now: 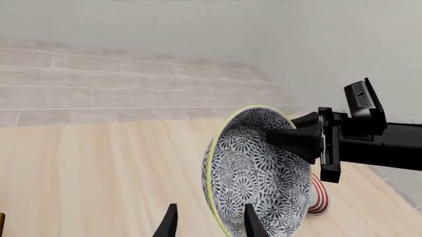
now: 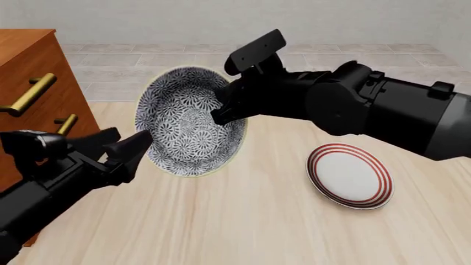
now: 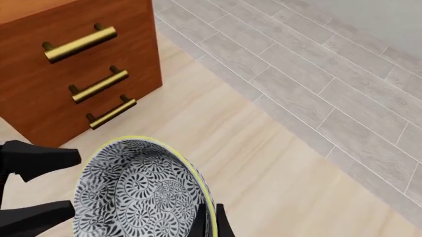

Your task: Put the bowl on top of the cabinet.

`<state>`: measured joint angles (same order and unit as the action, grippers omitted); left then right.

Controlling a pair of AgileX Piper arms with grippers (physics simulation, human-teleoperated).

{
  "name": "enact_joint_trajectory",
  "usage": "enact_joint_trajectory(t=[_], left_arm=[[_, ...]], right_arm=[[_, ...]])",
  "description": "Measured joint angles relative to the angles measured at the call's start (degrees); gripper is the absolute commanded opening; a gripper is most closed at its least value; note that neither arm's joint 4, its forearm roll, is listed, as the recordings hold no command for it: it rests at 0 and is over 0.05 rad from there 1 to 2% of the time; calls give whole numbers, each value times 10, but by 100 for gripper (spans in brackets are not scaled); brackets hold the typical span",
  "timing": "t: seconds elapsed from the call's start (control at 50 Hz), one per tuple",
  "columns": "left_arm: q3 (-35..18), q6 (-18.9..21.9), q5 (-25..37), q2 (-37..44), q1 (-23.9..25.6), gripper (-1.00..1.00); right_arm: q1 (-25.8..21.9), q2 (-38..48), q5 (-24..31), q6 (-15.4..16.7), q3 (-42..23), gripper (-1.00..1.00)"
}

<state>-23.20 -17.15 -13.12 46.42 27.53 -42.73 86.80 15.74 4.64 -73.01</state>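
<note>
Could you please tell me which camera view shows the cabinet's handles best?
The right wrist view: all three brass handles on the cabinet show unobstructed. The front view catches only two at its edge; the left wrist view shows none.

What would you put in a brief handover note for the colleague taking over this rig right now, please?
Right claw: shut on the rim of the bowl, holding it tilted on edge above the table.
Left claw: open, fingers straddling the bowl's opposite rim; contact not clear.
Cabinet: at the table's left side, drawers closed.
Red-ringed plate: on the table, to the right.
Done: bowl lifted.
Left: carry the bowl over the cabinet, set it on top, release.
</note>
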Motion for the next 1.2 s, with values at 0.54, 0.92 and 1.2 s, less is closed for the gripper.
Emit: enact_joint_trajectory(t=[0.54, 0.92, 1.2], left_arm=[[-7, -11, -56, 68, 12, 100], [4, -21, -105, 127, 13, 100], [3, -29, -123, 149, 20, -100]], right_arm=[[-2, -4, -6, -5, 8, -100], [-3, -2, -9, -7, 12, -100], [-6, 1, -7, 0, 10, -100]])
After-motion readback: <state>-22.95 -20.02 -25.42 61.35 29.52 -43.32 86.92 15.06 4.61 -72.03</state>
